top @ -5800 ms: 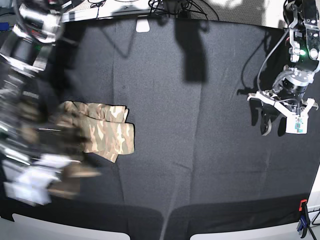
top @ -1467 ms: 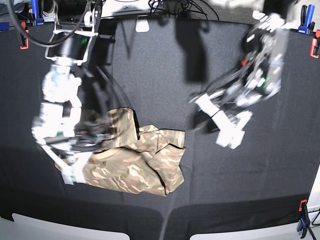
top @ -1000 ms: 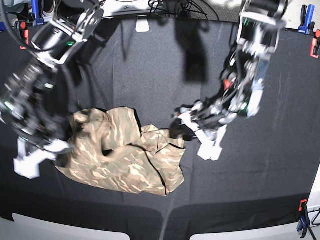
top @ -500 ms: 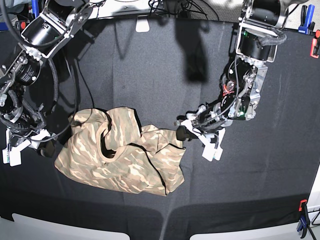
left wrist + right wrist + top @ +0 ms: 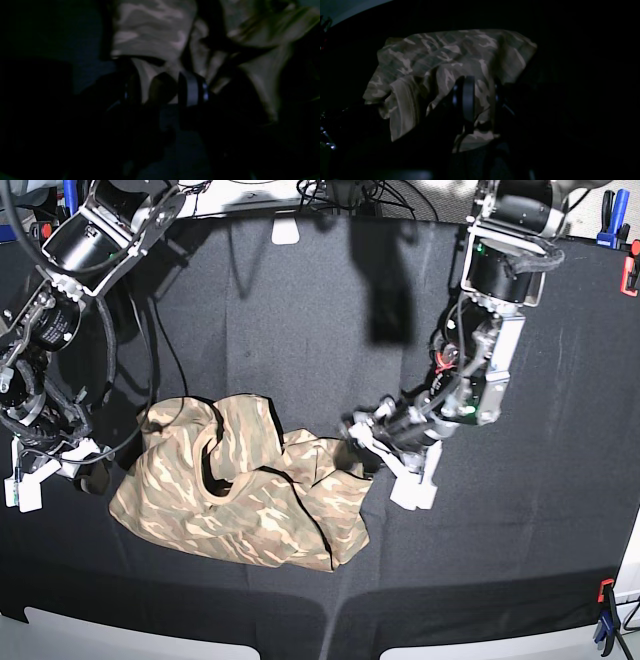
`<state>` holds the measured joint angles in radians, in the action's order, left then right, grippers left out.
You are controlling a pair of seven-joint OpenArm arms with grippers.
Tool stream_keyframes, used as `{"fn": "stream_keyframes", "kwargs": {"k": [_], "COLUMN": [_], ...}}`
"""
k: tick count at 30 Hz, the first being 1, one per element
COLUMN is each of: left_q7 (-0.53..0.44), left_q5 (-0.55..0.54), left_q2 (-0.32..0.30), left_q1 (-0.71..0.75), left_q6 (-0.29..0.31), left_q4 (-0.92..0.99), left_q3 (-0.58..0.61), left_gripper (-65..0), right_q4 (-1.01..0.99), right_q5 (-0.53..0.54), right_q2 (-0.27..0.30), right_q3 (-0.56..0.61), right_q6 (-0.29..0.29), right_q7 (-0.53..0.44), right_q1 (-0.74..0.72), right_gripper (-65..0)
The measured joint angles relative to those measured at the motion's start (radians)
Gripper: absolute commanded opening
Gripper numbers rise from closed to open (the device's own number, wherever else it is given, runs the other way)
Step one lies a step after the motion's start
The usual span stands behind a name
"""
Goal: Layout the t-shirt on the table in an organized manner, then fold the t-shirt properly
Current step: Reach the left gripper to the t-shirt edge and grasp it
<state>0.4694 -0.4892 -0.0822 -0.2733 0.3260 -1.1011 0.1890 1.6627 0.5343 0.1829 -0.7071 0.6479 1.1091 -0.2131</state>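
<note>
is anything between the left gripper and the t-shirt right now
Nothing visible. The left gripper is already at the right edge of the crumpled t-shirt, with only bare table around it. The left wrist view shows camo cloth right at its fingers.

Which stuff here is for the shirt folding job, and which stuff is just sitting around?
For the job:
- t-shirt, crumpled
- table
- left gripper, at the shirt's edge
- right gripper, beside the shirt

Just lying about:
- clamps on the table's edges
- cables behind the table
</note>
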Motion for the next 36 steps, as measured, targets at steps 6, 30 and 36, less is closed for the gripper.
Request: {"fn": "stream_keyframes", "kwargs": {"k": [6, 30, 36], "left_q7": [-0.025, -0.086, -0.076], "left_q5": [-0.006, 0.114, 0.113], "left_q2": [-0.001, 0.059, 0.050], "left_q1": [-0.001, -0.007, -0.028], "left_q6": [0.000, 0.000, 0.003], "left_q4": [0.026, 0.093, 0.093], "left_q3": [-0.001, -0.001, -0.001], "left_gripper": [-41.7, -55.8, -65.0], "right_q4": [0.000, 0.000, 0.000], "right_q5": [0.051, 0.065, 0.098], "right_q2": [0.000, 0.000, 0.000], "right_q3": [0.000, 0.000, 0.000], "right_q6": [0.000, 0.000, 0.000], "right_q7": [0.006, 0.019, 0.027], "right_q1": [0.000, 0.000, 0.000], "right_gripper": [-55.0, -55.0, -55.0]}}
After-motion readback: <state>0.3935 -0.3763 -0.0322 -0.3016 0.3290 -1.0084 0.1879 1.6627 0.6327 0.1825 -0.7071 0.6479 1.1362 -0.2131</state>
